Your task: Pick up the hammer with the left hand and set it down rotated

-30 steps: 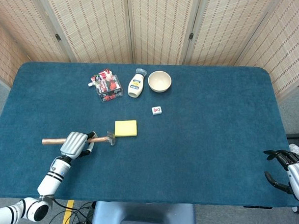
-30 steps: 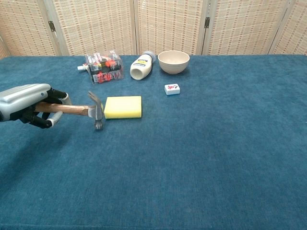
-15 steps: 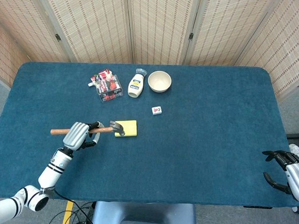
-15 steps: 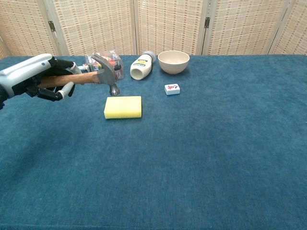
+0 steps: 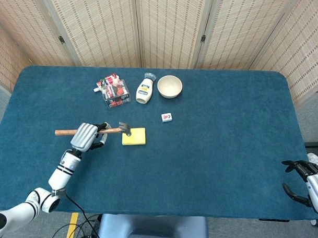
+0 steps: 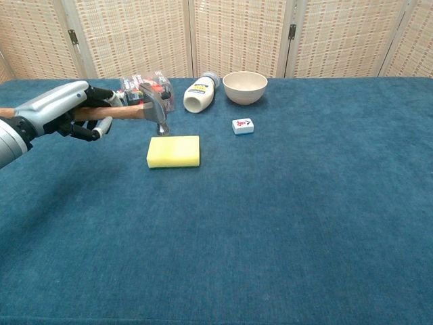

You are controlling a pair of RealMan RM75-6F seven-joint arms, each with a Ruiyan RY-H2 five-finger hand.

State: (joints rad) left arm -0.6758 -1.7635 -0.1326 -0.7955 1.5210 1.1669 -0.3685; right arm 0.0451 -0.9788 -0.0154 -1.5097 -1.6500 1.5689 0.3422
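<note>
My left hand [image 5: 86,136] [image 6: 66,112] grips the wooden handle of the hammer [image 5: 117,129] [image 6: 153,106] and holds it up off the blue table [image 5: 215,147]. The handle lies roughly level, pointing left. Its metal head hangs just left of and above the yellow sponge [image 5: 134,136] [image 6: 174,150]. My right hand [image 5: 309,179] rests at the table's front right corner with its fingers apart and nothing in it; the chest view does not show it.
Along the back stand a red-and-clear packet [image 5: 112,89] [image 6: 143,93], a white bottle on its side [image 5: 145,89] [image 6: 198,93] and a cream bowl [image 5: 169,86] [image 6: 244,87]. A small white tile [image 5: 167,117] [image 6: 243,126] lies in front of the bowl.
My left hand has lifted the hammer off the table and carried it away from me, towards the sponge. The right hand has stayed put.
</note>
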